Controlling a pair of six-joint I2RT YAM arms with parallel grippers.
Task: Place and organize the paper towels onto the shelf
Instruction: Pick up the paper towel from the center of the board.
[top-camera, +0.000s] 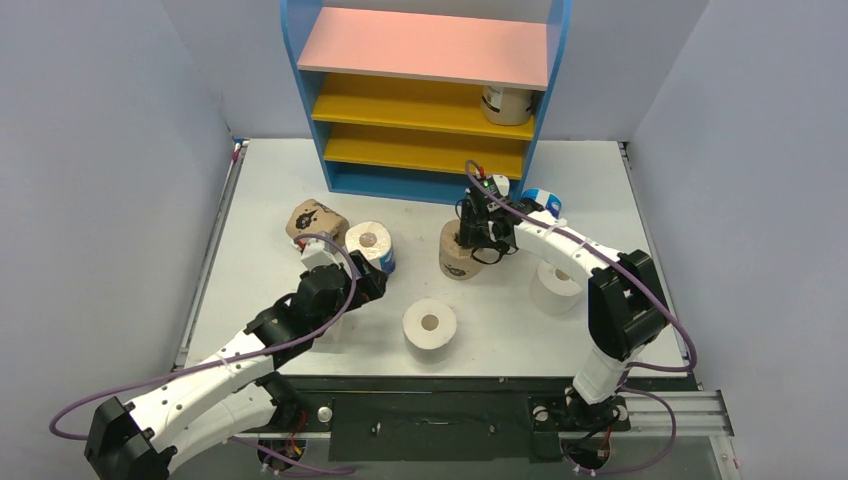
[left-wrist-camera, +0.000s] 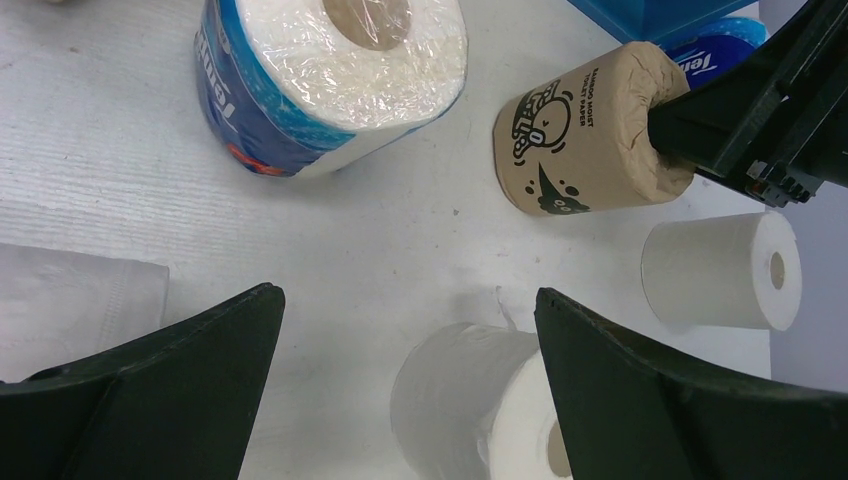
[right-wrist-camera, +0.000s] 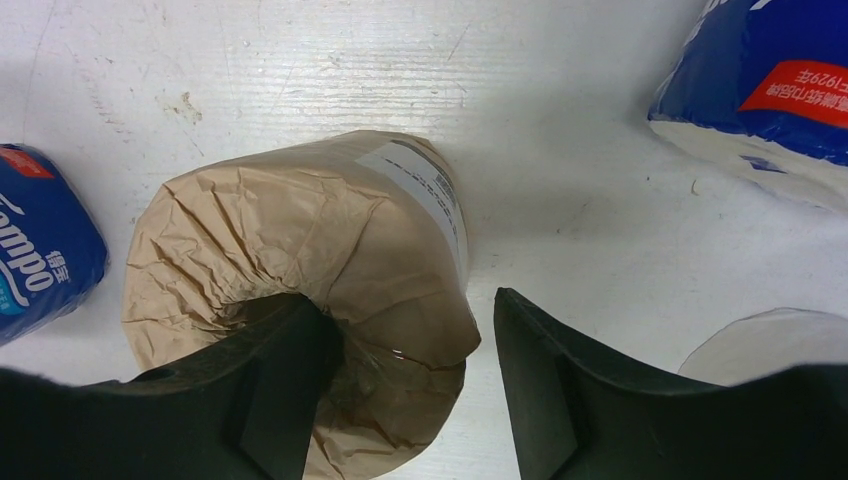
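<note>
tan roll (right-wrist-camera: 300, 230): stands on end on the table (top-camera: 495, 325), centre of the top view, just below the shelf (top-camera: 425, 45). The paper wrapper is crumpled and tucked into the core.
right gripper (right-wrist-camera: 405, 330): about half open, straddling the roll's wall. One finger (right-wrist-camera: 250, 410) is down in the core, the other (right-wrist-camera: 600, 400) is outside with a visible gap to the wrapper. Nothing is clamped yet.
risk, grip: the pinch takes one wall only, off-centre. The roll would likely hang tilted and swing on the lift.
risk, wrapper: the paper is loose at the core, so the jaws may bite wrapper rather than roll. It could slip or tear.
neighbours: the blue-and-white roll (top-camera: 541, 200) sits just right of the gripper, the white roll (top-camera: 555, 285) at lower right under the arm. A swinging load or the forearm could knock either one.
shelved tan roll (top-camera: 507, 103): right end of the upper yellow board.
risk, placement: the gaps between boards look low. A tilted roll could catch a board edge or bump the shelved one.
left gripper (left-wrist-camera: 405, 300): fully spread, holding nothing, over bare table left of centre. The blue-wrapped roll (left-wrist-camera: 330, 70) is above it in its view, the near white roll (left-wrist-camera: 470, 410) below.
risk, arms: the right gripper shows in the upper right of the left wrist view, so the arms are close. Crossing paths could end in a clash.
</note>
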